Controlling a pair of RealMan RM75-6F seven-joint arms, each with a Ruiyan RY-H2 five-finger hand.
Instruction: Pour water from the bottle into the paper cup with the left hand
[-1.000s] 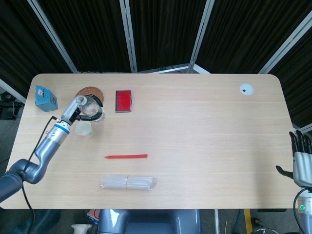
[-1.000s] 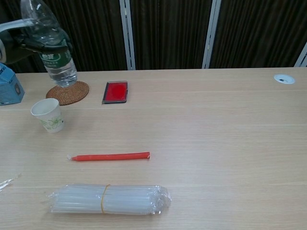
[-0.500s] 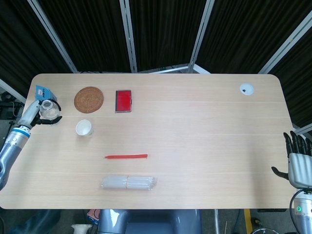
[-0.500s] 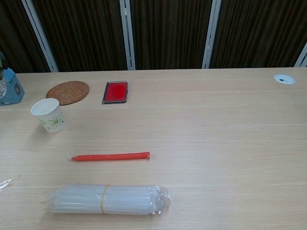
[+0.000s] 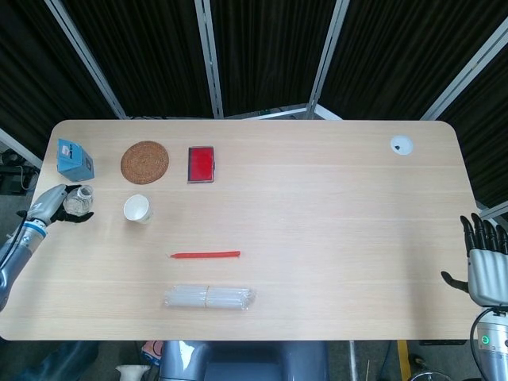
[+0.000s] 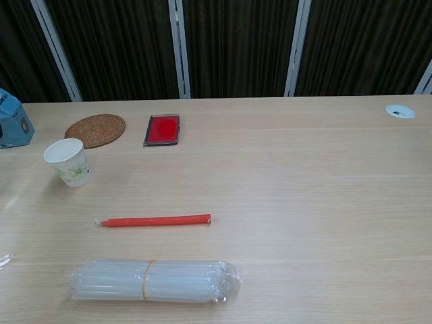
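Starting nearest: the wrapped bundle of straws (image 6: 152,281) and red stick (image 6: 155,221) lie untouched on the worktop (image 5: 333,222). The left hand (image 5: 49,205) grasps the bottle (image 5: 78,200) at the worktop's left edge, apart from the paper cup (image 5: 136,208), which stands upright. Pouring appears not begun. The right hand (image 5: 484,262) hangs released, fingers apart, holding nothing.
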